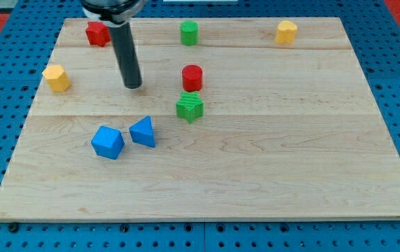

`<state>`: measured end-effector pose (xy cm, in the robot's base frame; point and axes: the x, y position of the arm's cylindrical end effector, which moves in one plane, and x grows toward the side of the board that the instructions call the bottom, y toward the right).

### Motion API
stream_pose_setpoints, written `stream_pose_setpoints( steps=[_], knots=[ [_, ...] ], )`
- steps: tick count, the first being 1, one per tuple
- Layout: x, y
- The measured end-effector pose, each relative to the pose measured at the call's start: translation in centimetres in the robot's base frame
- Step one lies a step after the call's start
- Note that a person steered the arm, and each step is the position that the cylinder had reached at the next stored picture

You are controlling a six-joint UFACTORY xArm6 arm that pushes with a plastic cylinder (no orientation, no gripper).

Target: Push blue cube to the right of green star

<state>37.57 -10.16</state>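
The blue cube (108, 142) lies at the lower left of the wooden board (291, 168). A blue triangular block (143, 131) sits just to its right, nearly touching it. The green star (190, 106) lies near the board's middle, up and to the right of both blue blocks. My tip (133, 85) rests on the board above the blue blocks, left of the green star, clear of every block.
A red cylinder (192, 77) stands just above the green star. A green cylinder (189, 32) and a red star (98, 33) lie along the top edge. A yellow block (286, 31) sits at the top right, another yellow block (57, 78) at the left.
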Motion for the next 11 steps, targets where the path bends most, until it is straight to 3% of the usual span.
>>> stream_pose_setpoints(
  steps=[1,2,3,4,5,6,7,8,10,11],
  knots=[
    [0.7,-2.6],
    [8.5,-4.4],
    [11.5,-6.2],
    [11.6,-9.3],
    [16.5,-11.1],
    [18.1,-1.0],
    [18.4,-1.9],
    [15.8,-11.5],
    [16.5,8.4],
    [15.4,10.8]
  ],
)
